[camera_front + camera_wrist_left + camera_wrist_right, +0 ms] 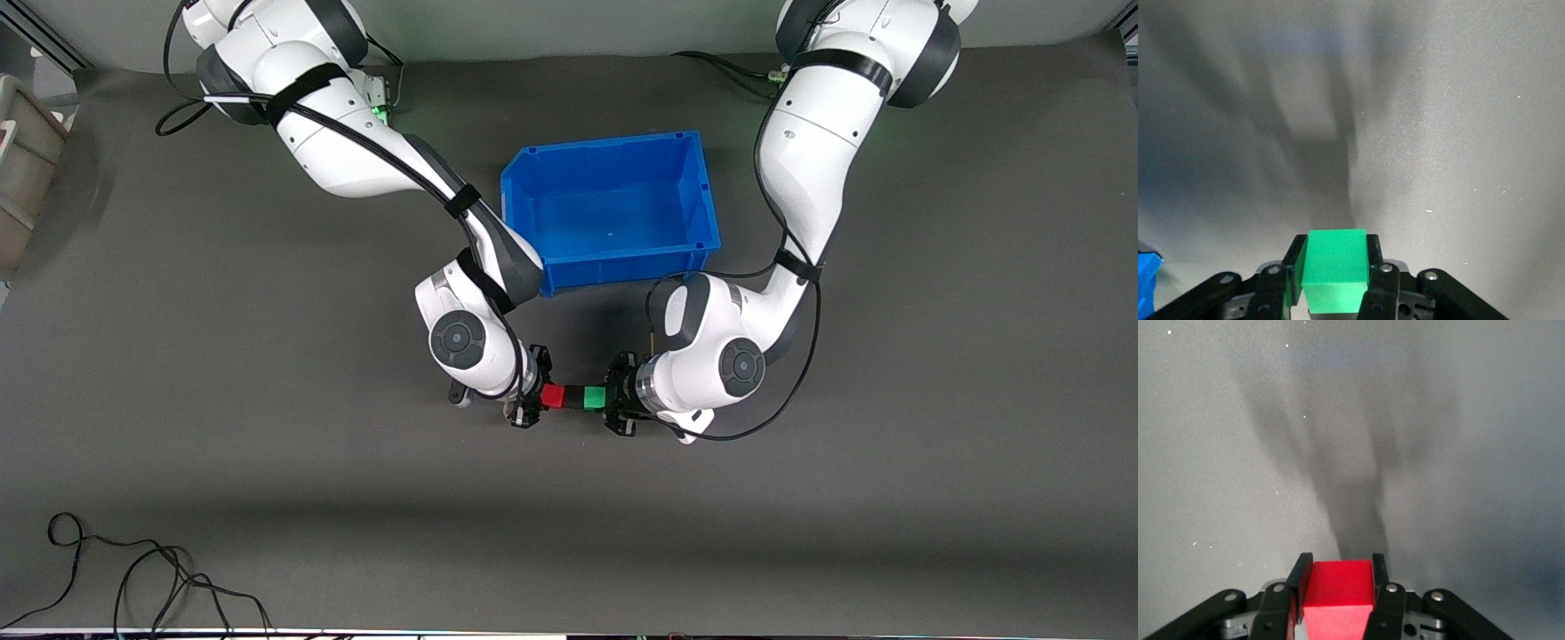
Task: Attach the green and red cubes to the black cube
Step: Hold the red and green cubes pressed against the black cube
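Your right gripper clamps the red cube, your left gripper the green cube, both pressed against the black cube between them above the mat; next, confirm they hold.

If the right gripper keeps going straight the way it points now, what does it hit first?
The right gripper, shut on the red cube, points toward the left gripper holding the green cube. The black cube between them comes first; it looks already touching.

Blue bin on grey table
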Controlling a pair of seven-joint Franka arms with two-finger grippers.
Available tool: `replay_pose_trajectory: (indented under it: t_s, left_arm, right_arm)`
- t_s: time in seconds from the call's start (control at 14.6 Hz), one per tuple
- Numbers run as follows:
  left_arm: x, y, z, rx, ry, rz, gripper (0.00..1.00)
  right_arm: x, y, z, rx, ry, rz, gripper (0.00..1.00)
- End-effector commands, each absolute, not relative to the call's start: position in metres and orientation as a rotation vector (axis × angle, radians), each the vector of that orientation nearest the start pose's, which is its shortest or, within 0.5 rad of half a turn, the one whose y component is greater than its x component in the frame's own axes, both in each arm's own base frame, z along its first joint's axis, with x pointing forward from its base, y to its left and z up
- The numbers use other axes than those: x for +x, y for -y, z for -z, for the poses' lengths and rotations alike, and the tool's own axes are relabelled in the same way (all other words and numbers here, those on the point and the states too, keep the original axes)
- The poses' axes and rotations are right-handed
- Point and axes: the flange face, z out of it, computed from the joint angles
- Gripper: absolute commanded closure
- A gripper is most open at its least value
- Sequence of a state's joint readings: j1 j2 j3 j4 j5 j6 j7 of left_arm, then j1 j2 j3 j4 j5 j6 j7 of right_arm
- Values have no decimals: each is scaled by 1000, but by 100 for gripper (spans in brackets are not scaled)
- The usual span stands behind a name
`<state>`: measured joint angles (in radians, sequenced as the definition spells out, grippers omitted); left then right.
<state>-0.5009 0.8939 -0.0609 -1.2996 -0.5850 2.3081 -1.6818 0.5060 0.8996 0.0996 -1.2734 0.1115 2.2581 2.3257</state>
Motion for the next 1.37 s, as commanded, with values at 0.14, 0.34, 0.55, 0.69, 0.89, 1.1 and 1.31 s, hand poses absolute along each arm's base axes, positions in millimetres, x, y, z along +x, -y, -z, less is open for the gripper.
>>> replay_pose_trajectory:
  t_s: [0.14, 0.34, 0.55, 0.69, 0.89, 1.1, 1.31]
  left_arm:
    - [640, 412, -221, -2440, 2335, -682, 100]
    - [640, 412, -221, -2440, 2335, -682, 100]
    - [640, 412, -222, -2441, 2336, -682, 100]
    - [640, 412, -222, -2441, 2336, -682, 100]
    - [641, 410, -221, -2443, 2334, -677, 100]
    - [650, 393, -221, -2435, 2345, -660, 100]
    - [654, 370, -204, -2442, 2331, -633, 100]
  right_arm:
    - [638, -425, -226, -1831, -2391, -216, 100]
    - [638, -424, -226, -1833, -2394, -215, 69]
    - [638, -423, -226, -1851, -2385, -191, 19]
    - [637, -425, -227, -1889, -2361, -144, 1]
    - [637, -426, -228, -1892, -2359, -144, 1]
    - [649, -422, -258, -1913, -2299, -138, 1]
    - [660, -408, -322, -2026, -2239, -155, 1]
